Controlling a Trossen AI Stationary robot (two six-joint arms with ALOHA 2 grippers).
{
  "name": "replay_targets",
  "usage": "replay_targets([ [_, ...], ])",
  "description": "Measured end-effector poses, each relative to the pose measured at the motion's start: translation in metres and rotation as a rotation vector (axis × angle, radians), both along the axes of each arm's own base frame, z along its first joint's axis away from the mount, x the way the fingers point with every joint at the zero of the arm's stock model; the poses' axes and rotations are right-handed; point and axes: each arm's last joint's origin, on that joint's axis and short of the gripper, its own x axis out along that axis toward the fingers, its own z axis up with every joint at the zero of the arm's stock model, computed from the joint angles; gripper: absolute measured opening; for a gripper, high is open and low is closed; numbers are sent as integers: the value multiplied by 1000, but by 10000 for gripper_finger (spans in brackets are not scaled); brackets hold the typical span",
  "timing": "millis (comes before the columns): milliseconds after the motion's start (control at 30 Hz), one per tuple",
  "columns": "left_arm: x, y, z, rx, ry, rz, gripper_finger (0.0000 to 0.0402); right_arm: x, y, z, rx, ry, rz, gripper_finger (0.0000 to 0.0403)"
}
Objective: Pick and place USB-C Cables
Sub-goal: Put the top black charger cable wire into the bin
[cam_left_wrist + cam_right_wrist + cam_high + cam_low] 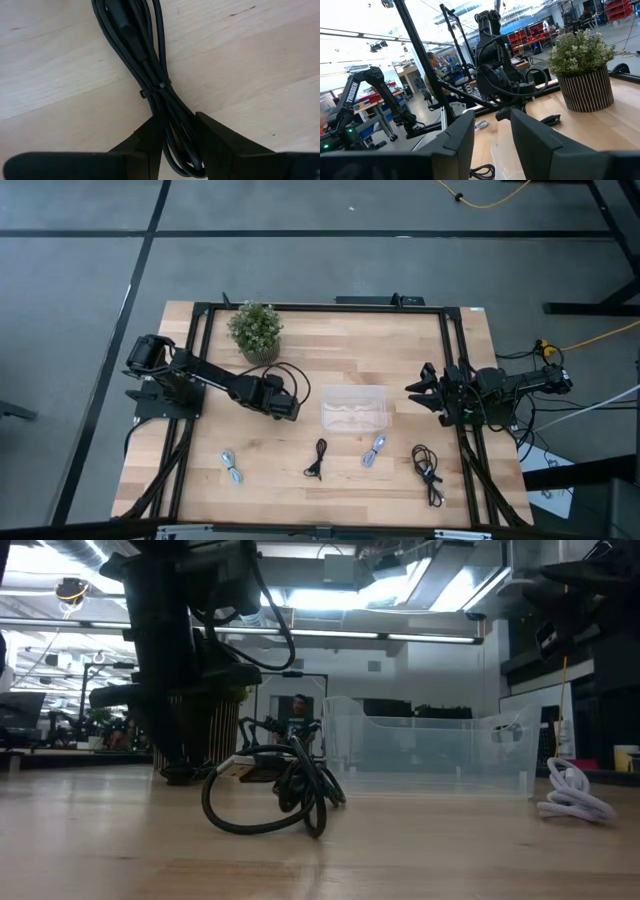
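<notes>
Wrist view: black cable (150,75) betw. left pincer (177,145) fingers.

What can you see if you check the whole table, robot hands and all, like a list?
Surface: bare wooden table in a black frame.
Job's things: clear plastic bin at the middle; two black cables and two silver cables lie loose in front of it.
Clutter: potted plant near the back edge.
Grippers: left gripper is down on the table with its fingers either side of a black tied cable bundle; right gripper waits open at the right edge.
Cables: yellow cord on the floor.
Surroundings: workshop with racks; a person stands behind.
</notes>
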Motion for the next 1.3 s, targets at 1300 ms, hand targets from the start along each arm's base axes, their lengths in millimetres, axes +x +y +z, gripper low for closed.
replay_targets([
  [1300,35,-29,55,367,184,-544,3,0,0,-1,0,14,1,133],
])
